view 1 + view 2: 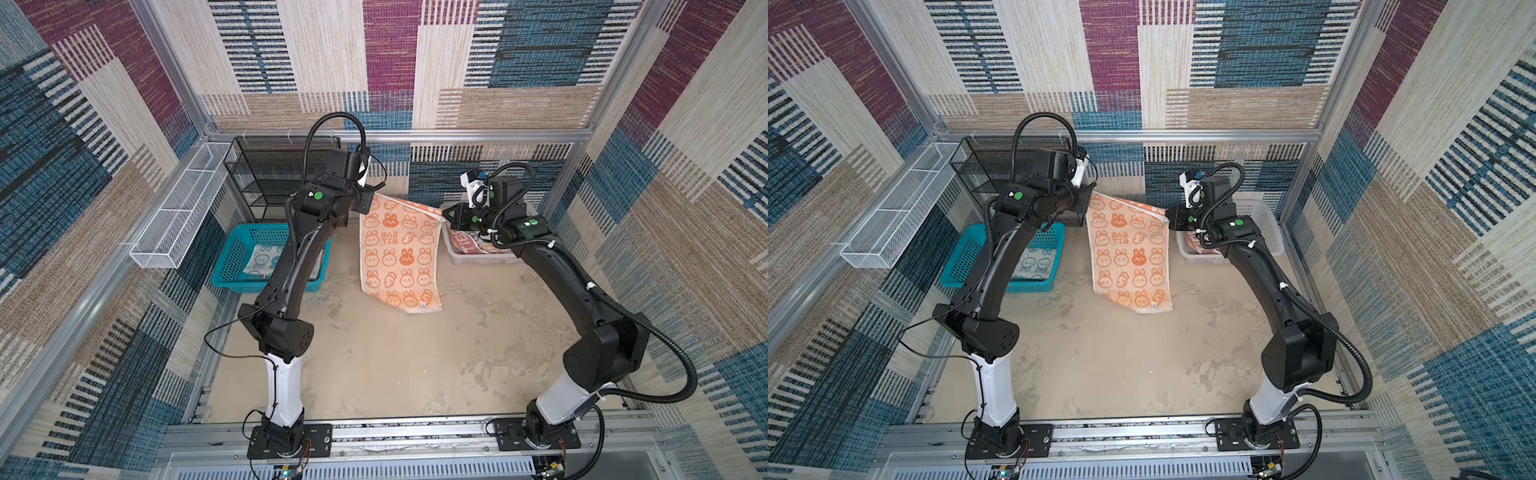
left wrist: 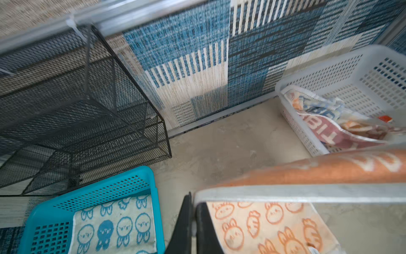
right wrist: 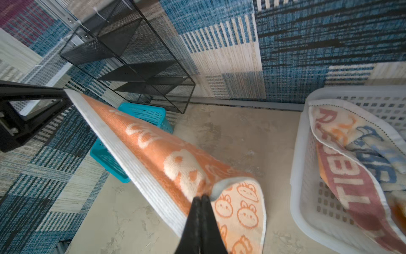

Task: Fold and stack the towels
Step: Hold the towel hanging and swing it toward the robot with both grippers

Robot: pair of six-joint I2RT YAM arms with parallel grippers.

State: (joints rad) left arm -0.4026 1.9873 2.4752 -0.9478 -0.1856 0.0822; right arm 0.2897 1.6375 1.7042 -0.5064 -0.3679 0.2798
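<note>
Left claw [image 1: 369, 198] is pinching one top corner of the orange towel [image 1: 397, 253], jaws pressed together on the white hem; the left wrist view shows the grip [image 2: 194, 199]. Right claw [image 1: 444, 215] is pinching the other top corner, jaws tight on the cloth, and that corner curls over at the tips in the right wrist view [image 3: 202, 196].

The top edge is stretched between the two claws, sloping down toward the right claw. The rest hangs below them, with the pale, orange-rabbit face toward the top cameras. The bottom hem is down by the worktop [image 1: 395, 365]; can't tell if it touches.

The blue-rabbit towel [image 1: 266, 258] lies flat in the teal basket [image 1: 224, 266], below the left claw on the side away from the right claw.

The lettered towel [image 3: 347, 176] is crumpled in the white basket [image 3: 298, 176], just beside and below the right claw, on the side away from the left claw.

The black mesh shelf [image 1: 274, 174] stands behind the left claw against the back wall.
</note>
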